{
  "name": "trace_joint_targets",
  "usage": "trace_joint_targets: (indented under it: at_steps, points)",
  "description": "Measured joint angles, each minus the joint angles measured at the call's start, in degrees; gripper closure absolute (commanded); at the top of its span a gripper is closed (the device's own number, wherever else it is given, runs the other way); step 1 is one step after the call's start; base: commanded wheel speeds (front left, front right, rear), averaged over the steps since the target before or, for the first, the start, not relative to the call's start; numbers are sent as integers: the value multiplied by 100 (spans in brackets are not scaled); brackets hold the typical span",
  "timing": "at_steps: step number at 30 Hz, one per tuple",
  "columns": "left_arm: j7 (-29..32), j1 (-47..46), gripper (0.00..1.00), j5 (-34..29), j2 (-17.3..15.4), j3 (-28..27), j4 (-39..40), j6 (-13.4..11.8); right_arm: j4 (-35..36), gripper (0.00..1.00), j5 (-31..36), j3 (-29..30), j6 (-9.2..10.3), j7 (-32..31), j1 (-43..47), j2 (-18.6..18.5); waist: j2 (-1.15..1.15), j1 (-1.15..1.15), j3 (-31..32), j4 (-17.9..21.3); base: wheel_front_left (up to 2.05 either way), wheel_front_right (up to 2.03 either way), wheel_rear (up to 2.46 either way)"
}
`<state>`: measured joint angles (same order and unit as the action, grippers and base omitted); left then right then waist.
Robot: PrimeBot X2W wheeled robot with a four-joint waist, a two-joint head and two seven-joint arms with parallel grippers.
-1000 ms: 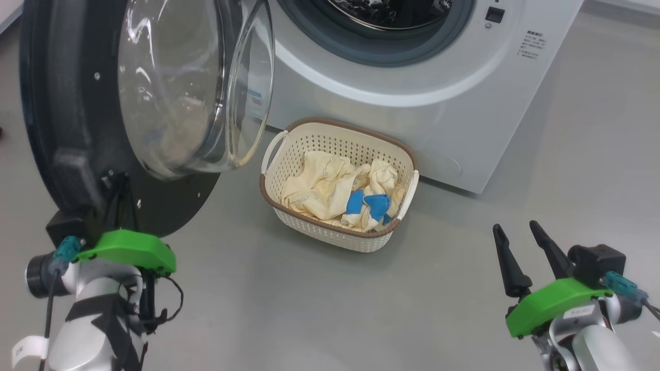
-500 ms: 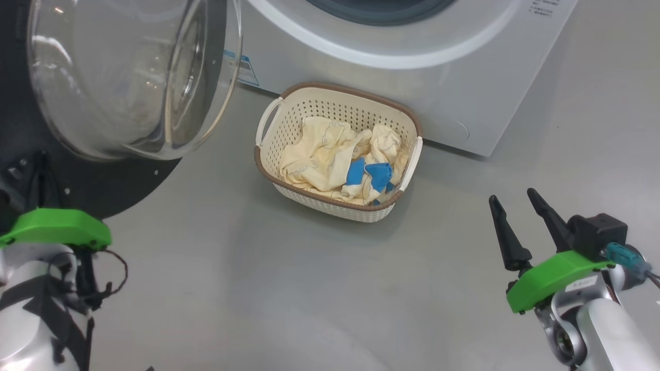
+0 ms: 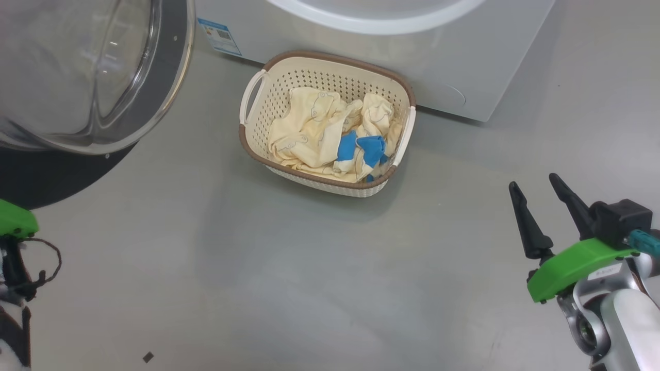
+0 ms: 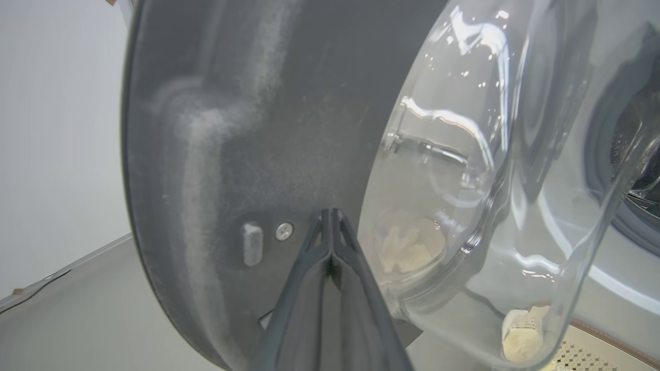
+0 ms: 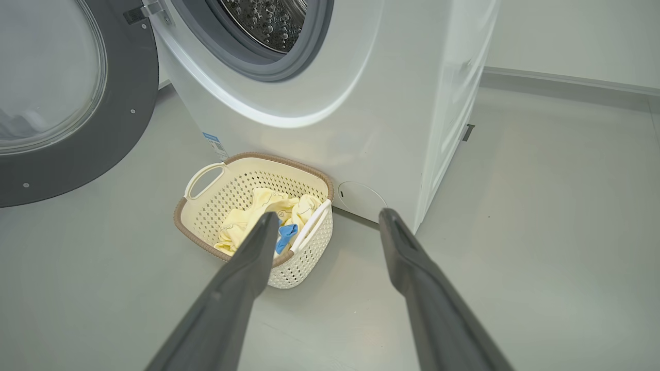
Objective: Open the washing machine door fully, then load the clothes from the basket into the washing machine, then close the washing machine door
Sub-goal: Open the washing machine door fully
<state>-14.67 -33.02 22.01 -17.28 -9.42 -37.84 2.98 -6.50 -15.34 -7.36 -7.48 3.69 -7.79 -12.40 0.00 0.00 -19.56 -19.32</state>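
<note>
Head view: washing machine door point(image 3: 172, 67) is standing wide open at upper left, its clear glass bowl point(image 3: 62, 67) bulging toward the cam. and a dark rim running around it. Only the green mount and part of the L arm below it are showing at the left edge.

Left wrist view: left gripper point(image 4: 330, 214) is holding its fingers pressed together w/ nothing btwn them. Tips are pointing at the door's dark inner face, just beside a screw point(image 4: 284, 231) and a pale tab point(image 4: 251, 243). Contact w/ door: cannot tell.

Head view, centre: basket point(image 3: 337, 56) is sitting on the floor point(image 3: 258, 257), just beside the front base of the washing machine point(image 3: 464, 67) and right of a blue sticker point(image 3: 219, 36). The clothes point(image 3: 309, 134) are lying crumpled inside the basket, cream w/ blue patches toward its right side.

Lower right: right gripper point(image 3: 533, 182) is hovering over bare floor, fingers spread apart and empty, well apart from the basket.

Right wrist view: drum point(image 5: 268, 20) and grey seal point(image 5: 309, 56) are showing through the open port. A round cover point(image 5: 361, 198) is sitting low on the machine front, right of the basket.
</note>
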Motion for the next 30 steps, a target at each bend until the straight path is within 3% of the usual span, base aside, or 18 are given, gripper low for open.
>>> trace_joint_targets:
  at_steps: [15, 30]
  points:
    - [1, -576, 100, -196, -154, -361, -342, 100, 480, 0, 82, 189, 0, -322, 2, -165, 0, 0, -403, -118, 0, 0, 0]
    - [0, -595, 100, -578, -136, -490, -412, 256, 481, 0, 131, 205, 0, -352, 9, -119, 0, 0, -261, -130, 0, 0, 0]
